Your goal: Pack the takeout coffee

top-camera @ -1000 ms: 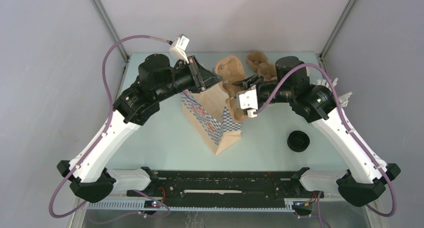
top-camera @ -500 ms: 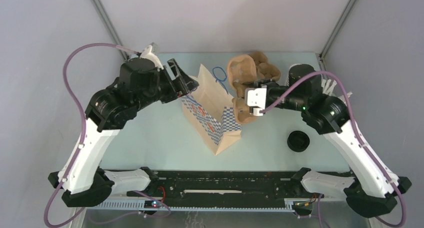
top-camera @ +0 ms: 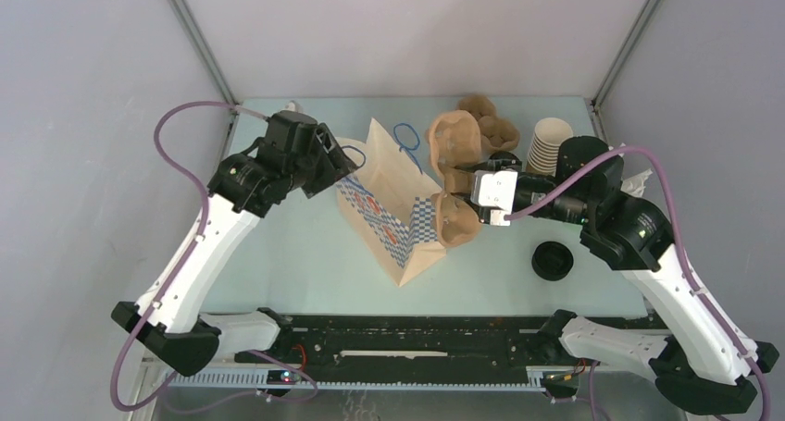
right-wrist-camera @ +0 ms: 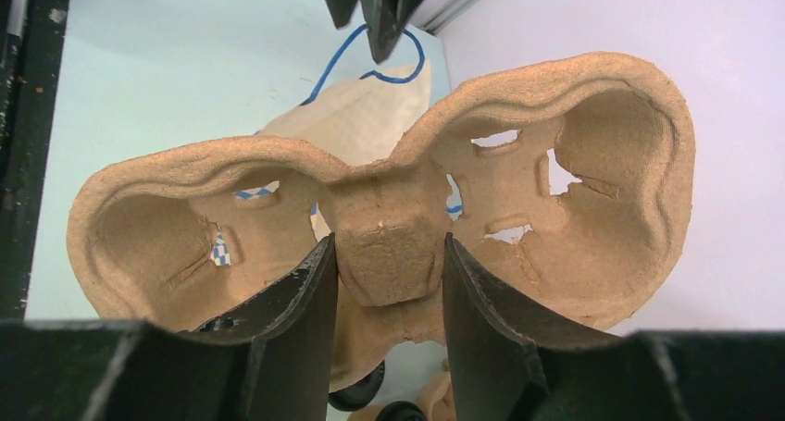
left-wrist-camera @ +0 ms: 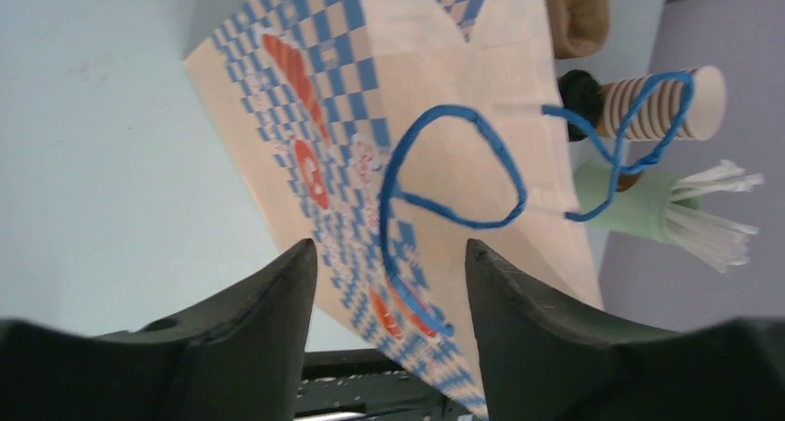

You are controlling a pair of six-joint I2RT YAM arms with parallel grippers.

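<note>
A brown pulp cup carrier with two empty pockets is held upright by my right gripper, just right of the open paper bag with blue checks and blue handles. In the right wrist view the gripper is shut on the carrier's centre ridge. My left gripper is open, just left of the bag's top edge. In the left wrist view its fingers frame a blue handle without touching it. The two lidded coffee cups are not clearly in view.
A tall stack of lidless cream cups stands at the back right, also in the left wrist view. Another pulp carrier lies behind. A loose black lid lies front right. A green holder of white straws stands by the cups.
My left gripper has drawn back left from the bag's top. My right gripper has moved right and toward the front with the carrier, uncovering the cup stack.
</note>
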